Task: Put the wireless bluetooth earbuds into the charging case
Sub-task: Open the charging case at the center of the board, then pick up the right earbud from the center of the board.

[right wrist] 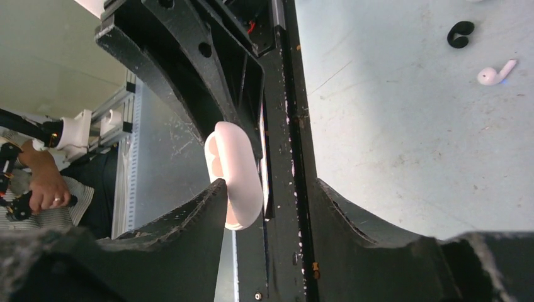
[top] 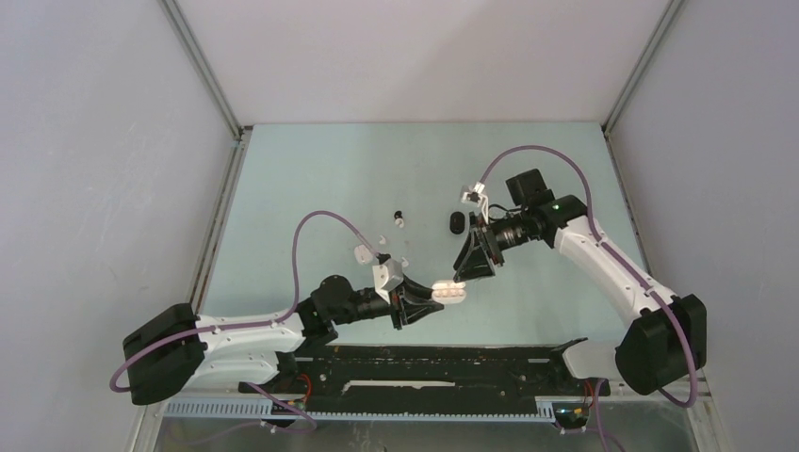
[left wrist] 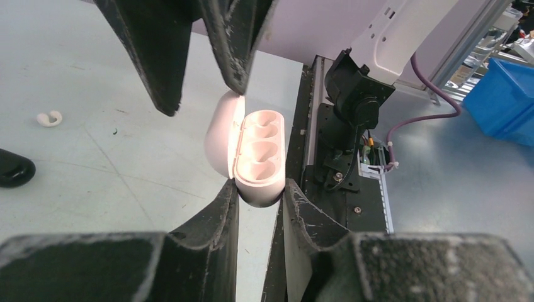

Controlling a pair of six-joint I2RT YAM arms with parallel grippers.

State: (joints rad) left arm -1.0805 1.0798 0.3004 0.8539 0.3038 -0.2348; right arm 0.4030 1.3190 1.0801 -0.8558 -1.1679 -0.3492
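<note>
A white charging case [left wrist: 259, 157] hangs above the table with its lid swung open, showing four bare wells. My left gripper [left wrist: 261, 192] is shut on the case's near end. From above, the case [top: 449, 293] sticks out to the right of the left gripper [top: 433, 301]. My right gripper [top: 464, 273] stands open right over it; in its wrist view the case [right wrist: 234, 170] lies between the spread fingers, against the left one [right wrist: 211, 201]. A white earbud [right wrist: 496, 73] and a black earbud [right wrist: 461, 34] lie on the table; another white earbud [left wrist: 49, 117] lies left.
A black case [top: 457, 222] lies shut on the table behind the grippers, also seen at the left edge as the black case [left wrist: 12, 168]. Small buds [top: 399, 220] lie scattered mid-table. The black base rail [top: 424, 363] runs along the near edge.
</note>
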